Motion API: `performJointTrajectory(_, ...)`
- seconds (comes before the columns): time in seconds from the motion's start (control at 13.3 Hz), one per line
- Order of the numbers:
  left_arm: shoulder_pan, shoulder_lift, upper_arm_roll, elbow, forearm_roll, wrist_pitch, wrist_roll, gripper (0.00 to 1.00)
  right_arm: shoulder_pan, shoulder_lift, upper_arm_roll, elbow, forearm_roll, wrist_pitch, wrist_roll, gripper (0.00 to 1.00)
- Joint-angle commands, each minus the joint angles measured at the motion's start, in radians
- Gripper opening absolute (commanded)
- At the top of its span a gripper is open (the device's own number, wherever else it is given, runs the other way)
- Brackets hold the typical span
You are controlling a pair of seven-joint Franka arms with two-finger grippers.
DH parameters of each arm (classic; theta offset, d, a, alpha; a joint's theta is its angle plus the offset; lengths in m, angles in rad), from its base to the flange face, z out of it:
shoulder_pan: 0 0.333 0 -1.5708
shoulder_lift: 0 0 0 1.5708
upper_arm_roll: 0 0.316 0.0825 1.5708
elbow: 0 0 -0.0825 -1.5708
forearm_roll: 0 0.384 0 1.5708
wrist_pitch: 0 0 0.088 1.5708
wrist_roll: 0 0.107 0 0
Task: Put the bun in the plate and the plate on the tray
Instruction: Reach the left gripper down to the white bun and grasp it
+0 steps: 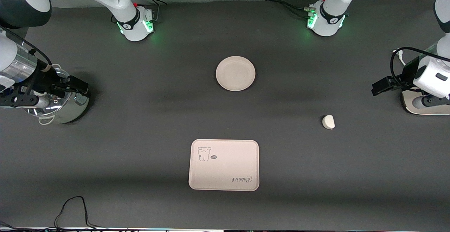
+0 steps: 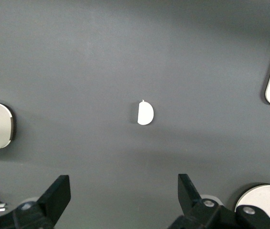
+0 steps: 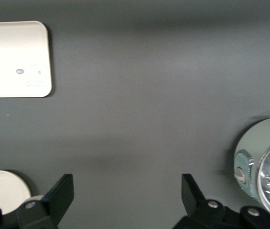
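Front view: plate (image 1: 235, 73) bare mid-table; tray (image 1: 224, 165) nearer the camera; bun (image 1: 328, 122) toward the left arm's end, apart from both.

Left wrist view: left gripper (image 2: 124, 195) open, empty, over bun (image 2: 145, 113).

Right wrist view: right gripper (image 3: 127, 193) open, empty, beside pale pot (image 3: 264, 162).

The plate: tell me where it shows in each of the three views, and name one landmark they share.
Front view: the plate lies empty mid-table, farther from the camera than the tray.
Left wrist view: only an edge of it shows in a corner.
Right wrist view: part of it shows in a corner.
Shared landmark: the tray, partly visible in both wrist views.
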Motion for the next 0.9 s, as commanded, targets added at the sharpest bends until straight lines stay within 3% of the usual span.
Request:
performJointTrajectory(0.0,0.015,-0.008,-0.013,0.005,-0.01,-0.01,0.032,1.0,-0.005,-0.051,-0.004,-0.121,-0.041,0.103,0.002,1.0)
performJointTrajectory(0.53,0.011,-0.008,-0.011,0.012,-0.012,-0.032,0.031,1.0,-0.05,-0.071,0.016,-0.131,-0.045,0.024,-0.013,1.0)
performJointTrajectory(0.75,-0.003,0.003,-0.014,0.024,-0.012,-0.024,0.017,1.0,-0.244,-0.09,0.263,-0.132,-0.045,0.011,0.002,1.0)
performJointTrajectory(0.82,-0.012,0.013,-0.016,0.024,-0.014,-0.012,0.015,1.0,-0.26,-0.088,0.278,-0.132,-0.045,0.013,0.002,1.0)
